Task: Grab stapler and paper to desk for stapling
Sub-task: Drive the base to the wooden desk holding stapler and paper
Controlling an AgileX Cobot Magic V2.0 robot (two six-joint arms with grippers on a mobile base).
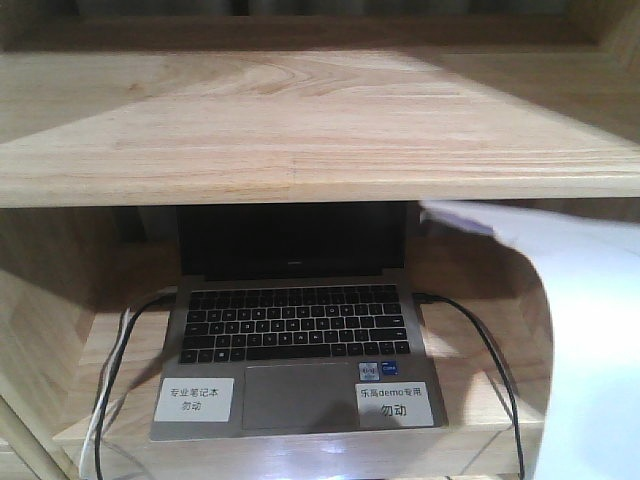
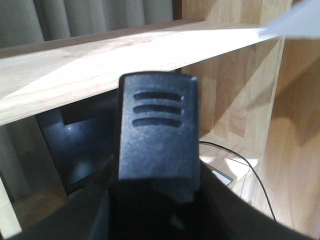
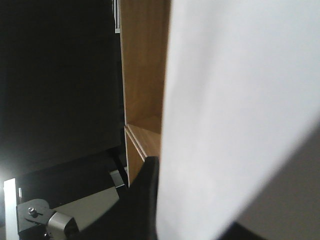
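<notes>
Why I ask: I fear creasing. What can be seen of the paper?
The paper is a plain white sheet, no print showing, held aloft at the right before the shelf unit. It bends in a smooth arch, upper edge reaching left under the shelf board, the rest hanging down. It fills most of the right wrist view, with the right gripper black against its lower left edge. No sharp crease shows.
</notes>
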